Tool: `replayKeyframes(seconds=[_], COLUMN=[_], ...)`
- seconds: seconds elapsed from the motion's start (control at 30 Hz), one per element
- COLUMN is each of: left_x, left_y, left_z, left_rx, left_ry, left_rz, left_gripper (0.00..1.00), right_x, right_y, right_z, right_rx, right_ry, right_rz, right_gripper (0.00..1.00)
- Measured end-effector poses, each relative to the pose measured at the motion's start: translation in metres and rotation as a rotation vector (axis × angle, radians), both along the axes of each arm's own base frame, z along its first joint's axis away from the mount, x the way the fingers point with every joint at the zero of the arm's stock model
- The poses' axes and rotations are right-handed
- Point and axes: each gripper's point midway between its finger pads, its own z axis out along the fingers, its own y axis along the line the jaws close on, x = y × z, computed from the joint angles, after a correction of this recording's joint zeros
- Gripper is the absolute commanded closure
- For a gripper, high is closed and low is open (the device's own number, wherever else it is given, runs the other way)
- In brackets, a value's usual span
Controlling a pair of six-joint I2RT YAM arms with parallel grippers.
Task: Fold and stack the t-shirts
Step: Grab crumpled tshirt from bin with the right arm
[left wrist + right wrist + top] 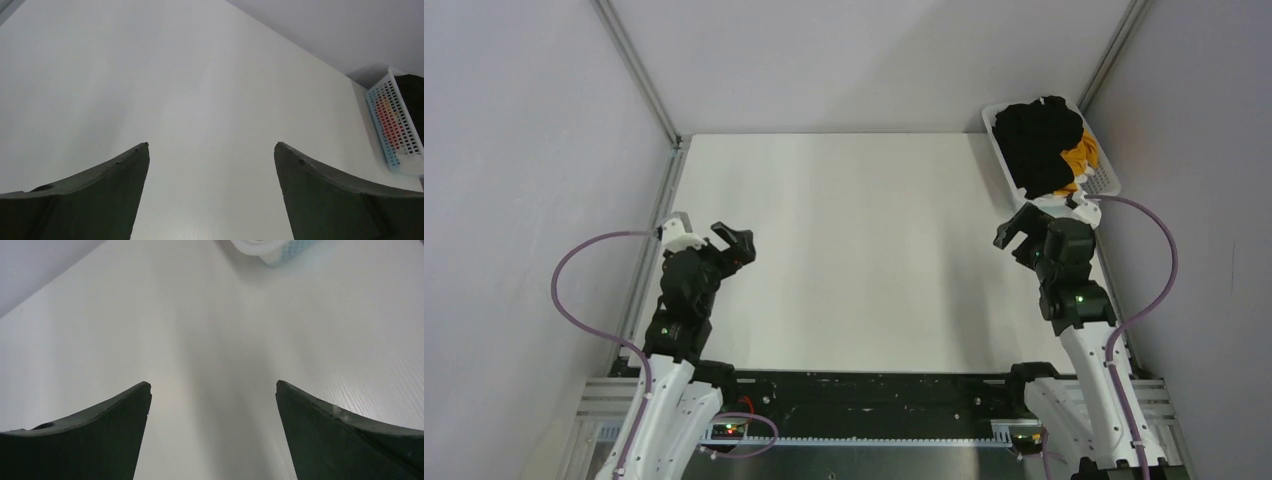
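Note:
A crumpled black t-shirt (pixel 1036 140) fills the white lattice basket (pixel 1106 175) at the table's far right corner. A mustard-yellow t-shirt (pixel 1081 155) shows beneath it at the basket's right side. In the left wrist view the basket (pixel 395 125) shows red and yellow cloth through its wall. My left gripper (pixel 736 243) is open and empty above the left side of the table, and shows again in the left wrist view (pixel 211 150). My right gripper (pixel 1016 228) is open and empty just in front of the basket, and its wrist view (pixel 212 390) shows only bare table between the fingers.
The white table (pixel 864 250) is bounded by grey walls on the left, right and back. The basket's corner (pixel 262 251) sits at the top of the right wrist view. The arm bases and a metal rail (pixel 864 400) lie along the near edge.

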Motion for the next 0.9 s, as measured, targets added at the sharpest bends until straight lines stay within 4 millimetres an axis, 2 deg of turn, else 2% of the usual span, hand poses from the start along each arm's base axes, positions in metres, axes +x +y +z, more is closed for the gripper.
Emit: replayKeyframes(seconds=[0.17,0.27,0.33,0.4,0.47,0.53,0.67,0.9], left_x=[0.0,-0.001,-0.002,-0.003,-0.003,-0.003,-0.004,-0.005], left_y=[-0.005,-0.007,-0.008,-0.008,-0.008,-0.008,-0.008,-0.007], left_z=[-0.001,0.001,0.003,0.004,0.005,0.006,0.003,-0.002], left_rx=[-0.009,-0.012,-0.015,-0.016,-0.016,-0.018,-0.023,-0.02], left_ry=[0.003,-0.004,-0.01,-0.016,-0.021,-0.022,-0.02,-0.006], left_rz=[-0.028,-0.039,-0.045,-0.046,-0.046,-0.045,-0.044,-0.037], left_gripper=[0.02,0.02,0.02,0.02,0.02,0.01,0.02,0.02], right_x=[0.013,0.03,0.048,0.074,0.104,0.128,0.174,0.235], right_y=[0.011,0.009,0.001,-0.012,-0.023,-0.033,-0.052,-0.075], right_z=[0.027,0.044,0.056,0.074,0.081,0.077,0.055,0.01], right_rx=[-0.005,-0.02,-0.026,-0.032,-0.033,-0.032,-0.038,-0.064], right_ry=[-0.12,-0.182,-0.198,-0.228,-0.247,-0.245,-0.2,-0.12], right_rz=[0.075,0.08,0.056,0.02,-0.011,-0.043,-0.134,-0.244], right_gripper=[0.0,0.01,0.01,0.01,0.0,0.01,0.01,0.01])
